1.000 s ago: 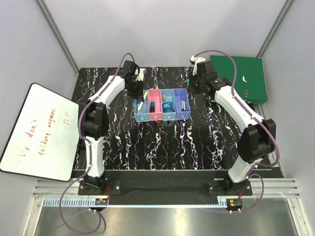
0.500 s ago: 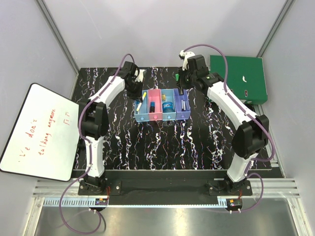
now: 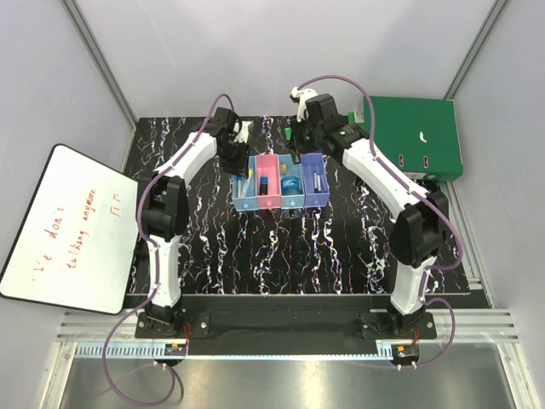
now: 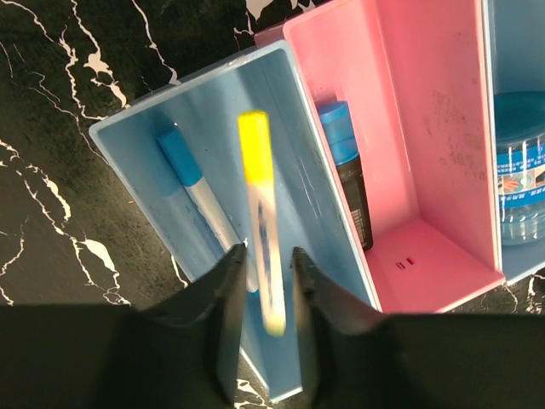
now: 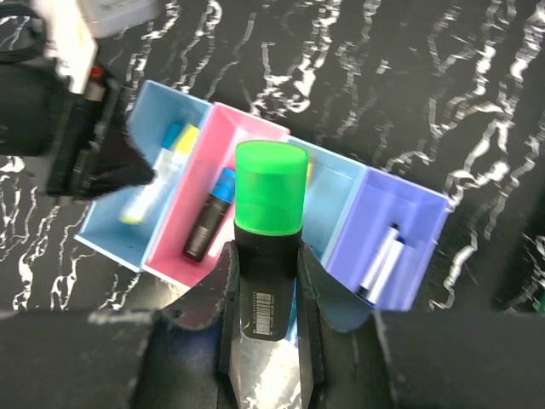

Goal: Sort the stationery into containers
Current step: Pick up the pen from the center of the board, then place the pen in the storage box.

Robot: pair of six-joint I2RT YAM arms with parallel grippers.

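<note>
Table [image 3: 281, 247], black with white veining. Row of four joined bins [image 3: 281, 208] at the middle far part.

Left gripper [image 4: 262, 260] sits over the leftmost bin, light blue [image 4: 140, 179]. Fingers a little apart, one on each side of a yellow-and-white pen [image 4: 260, 213], with a thin gap on both sides. Pen is blurred, its yellow end pointing away from the gripper. It is loose, being let go. A blue-capped white marker [image 4: 194, 187] lies on the floor of the same bin, left of the pen.

Pink bin [image 4: 426, 111], next to the right, holds a dark marker with a blue cap [image 4: 345, 175] against its left wall. Third bin holds a round blue object [image 4: 521, 183].

Right gripper [image 5: 266, 281] is pressed together on a green-capped dark marker [image 5: 270, 256], cap pointing out past the fingertips. It hangs above the row, over the pink bin and the third one in the wrist view. The purple bin [image 5: 413, 226] at the right end holds two small grey-white sticks [image 5: 379, 260].

Green folder [image 3: 417, 136] at far right. Whiteboard [image 3: 72, 226] off the left edge.
</note>
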